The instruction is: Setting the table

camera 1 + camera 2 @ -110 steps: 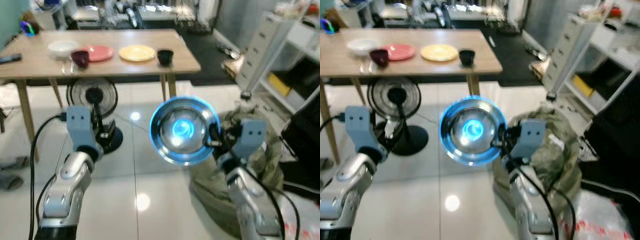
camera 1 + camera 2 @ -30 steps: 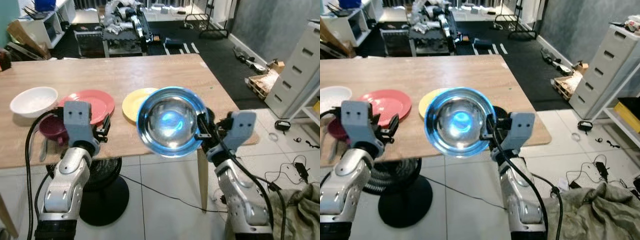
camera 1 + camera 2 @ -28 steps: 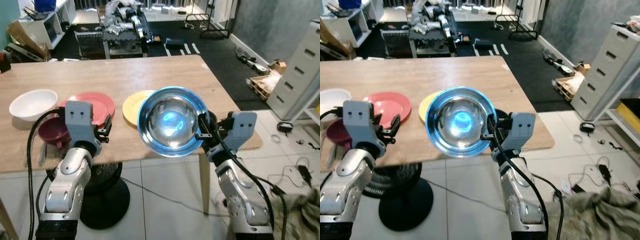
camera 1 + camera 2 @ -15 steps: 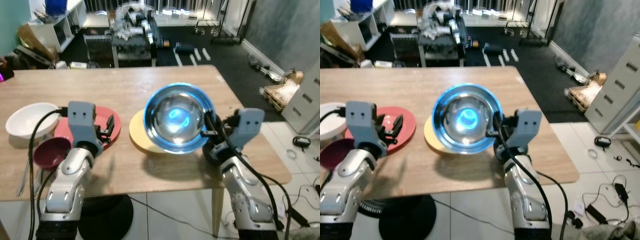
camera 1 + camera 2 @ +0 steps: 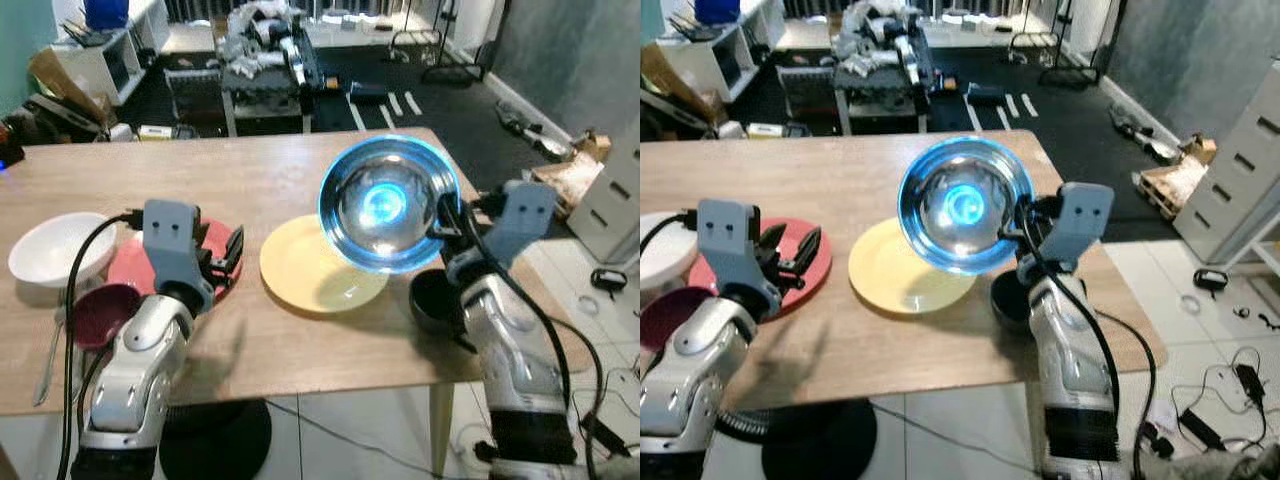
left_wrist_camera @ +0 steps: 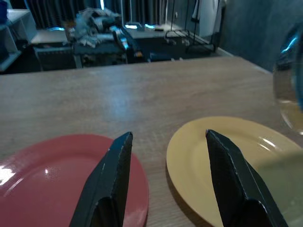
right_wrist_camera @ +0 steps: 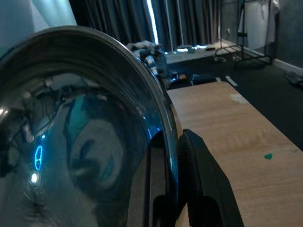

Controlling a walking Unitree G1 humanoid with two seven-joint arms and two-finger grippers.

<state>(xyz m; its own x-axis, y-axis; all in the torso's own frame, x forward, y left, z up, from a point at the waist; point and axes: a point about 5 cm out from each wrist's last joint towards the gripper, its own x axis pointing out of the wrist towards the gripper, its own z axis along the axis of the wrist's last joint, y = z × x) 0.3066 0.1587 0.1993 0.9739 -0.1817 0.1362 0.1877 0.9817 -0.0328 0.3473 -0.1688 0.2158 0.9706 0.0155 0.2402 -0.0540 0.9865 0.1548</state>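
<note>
The right gripper pinches a steel bowl by its rim, tilted above a yellow plate on the desk; the left gripper hovers wide open.

Robot body, 2 arms.

Left arm: silver metallic forearm shell, rounded, glossy. Wrist carries a blue-grey boxy housing with 2 small dark dots on its near face. Black cable loops from the housing down along the forearm's left side. Left gripper: 2 long matte-black fingers, wedge-shaped, flat faces.

Right arm: same silver shell, black ribbed band low on the forearm. Blue-grey wrist housing, 2 dark dots. Black cable runs along the forearm.
</note>
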